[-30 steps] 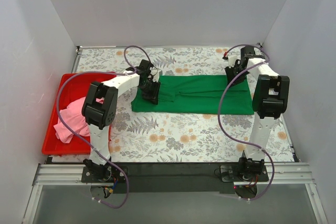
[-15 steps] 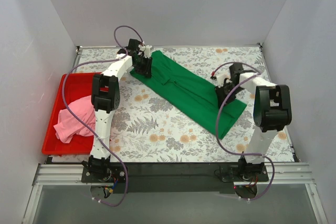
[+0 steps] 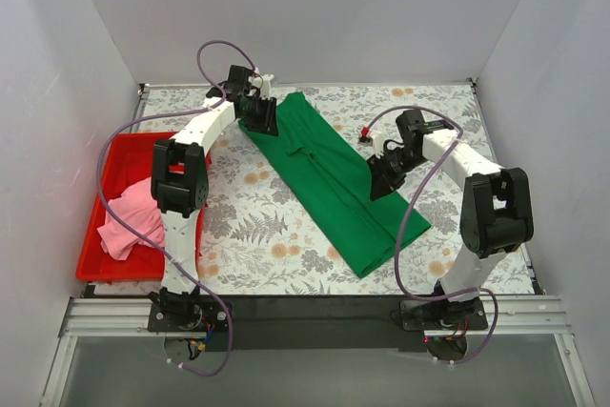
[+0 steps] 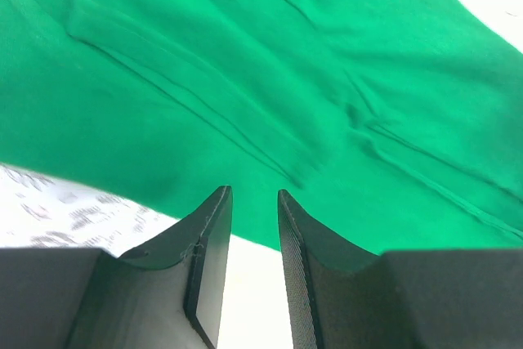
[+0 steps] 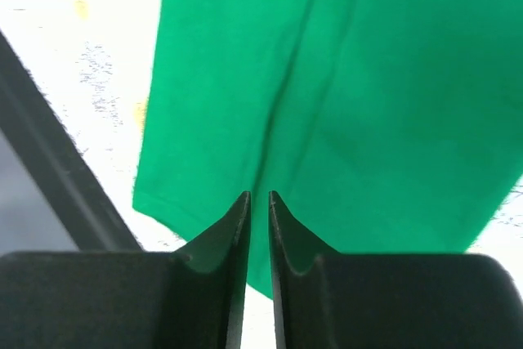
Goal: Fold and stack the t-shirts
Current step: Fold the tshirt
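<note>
Item: green t-shirt, bright plain cloth, folded into a long narrow band and lying flat on the floral surface. Its long axis runs on a diagonal from the upper left of centre in the top view down to the lower right of centre, and a soft lengthwise crease and a sleeve hem show in the wrist views. Jaw positions: the left jaws sit at the band's upper-left end, and the right jaws sit over its right-hand long edge, about midway down. The far lower end is, like the rest, held by neither and lies nearer the right arm than the left arm. Left jaws: drawn close with a slim gap, green cloth showing between the tips. We judge them above the shirt, not clamped on it. Right jaws: all but together, green between them, which we likewise judge no pinch on the cloth. Any coming fold, in our reading, turns on that diagonal — the free lower end must be brought up along the axis toward the upper end. Second item: pink t-shirt, crumpled and unfolded in the red tray at the left of the frame, well apart from both jaws.
</note>
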